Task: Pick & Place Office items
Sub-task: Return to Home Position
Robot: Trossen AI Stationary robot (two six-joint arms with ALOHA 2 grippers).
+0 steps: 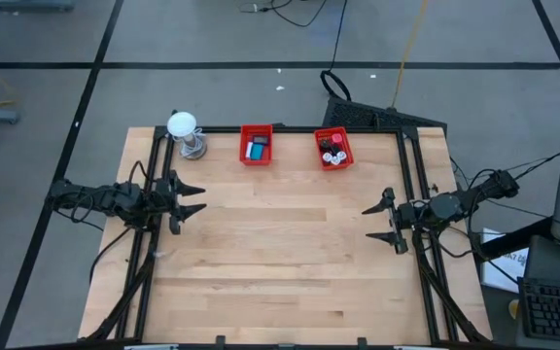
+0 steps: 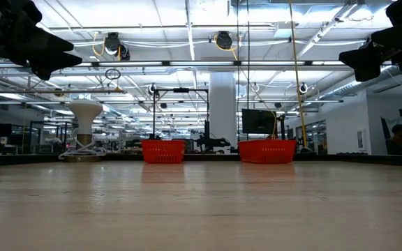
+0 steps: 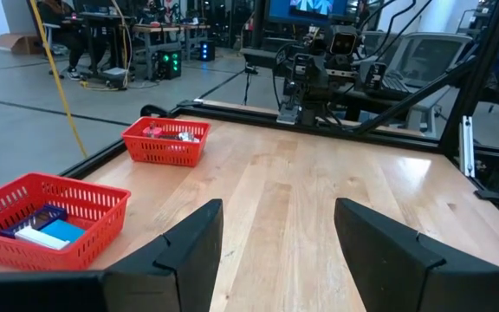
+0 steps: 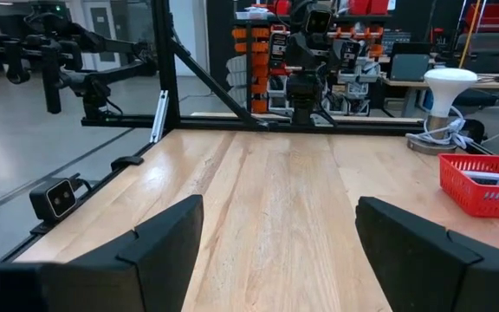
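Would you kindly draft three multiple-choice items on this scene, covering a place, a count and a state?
1. Where do the small office items lie? A on the bare wood; B inside the red plastic bins; C between gripper fingers.
2. How many red bins stand on the wooden table? A one; B two; C four.
3. How are the dark left gripper and right gripper? A both open, empty; B both shut; C left one holding a bin.
Answers: 1 B, the pieces show only within the bins; 2 B, two bins stand at the far edge; 3 A, both wrist views show spread fingers with nothing between.
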